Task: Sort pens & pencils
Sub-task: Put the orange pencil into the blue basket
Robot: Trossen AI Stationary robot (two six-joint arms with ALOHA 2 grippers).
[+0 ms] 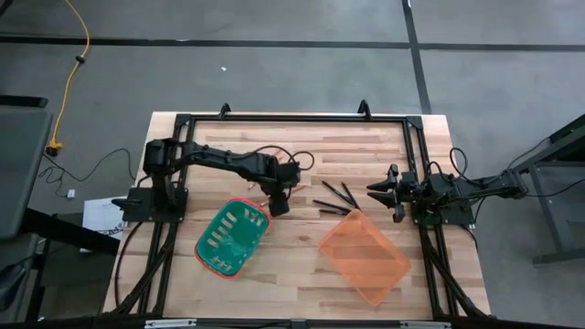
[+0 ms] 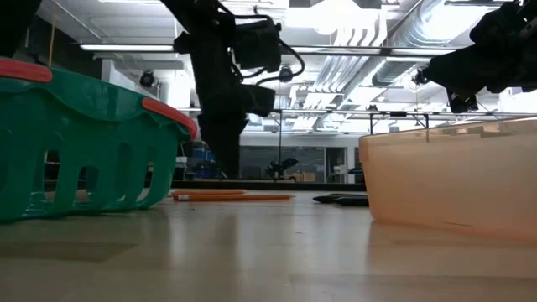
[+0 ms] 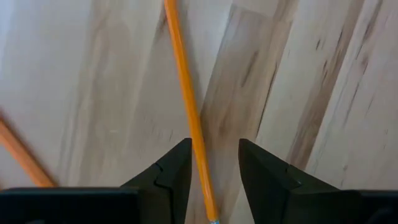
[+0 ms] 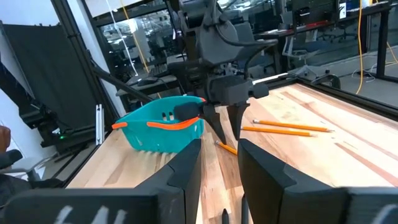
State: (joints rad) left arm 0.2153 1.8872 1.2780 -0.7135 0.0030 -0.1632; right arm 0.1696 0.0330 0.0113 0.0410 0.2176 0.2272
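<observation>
My left gripper [image 1: 277,205] [image 3: 214,180] points straight down over the middle of the table, open. Its fingers stand on either side of one orange pencil [image 3: 186,93] that lies flat on the wood; I see no touch. A second pencil [image 3: 18,155] lies nearby. In the right wrist view one pencil [image 4: 226,147] lies under the left gripper and two more [image 4: 283,129] lie beyond it. Several dark pens [image 1: 335,198] [image 2: 340,199] lie fanned out on the table between the two grippers. My right gripper [image 1: 382,192] [image 4: 219,168] waits open at the table's right side.
A green basket [image 1: 231,238] [image 2: 75,143] with an orange rim stands on the near left, close beside the left gripper. A clear orange bin [image 1: 364,257] [image 2: 453,172] stands on the near right. A black frame [image 1: 292,119] runs around the table's edges.
</observation>
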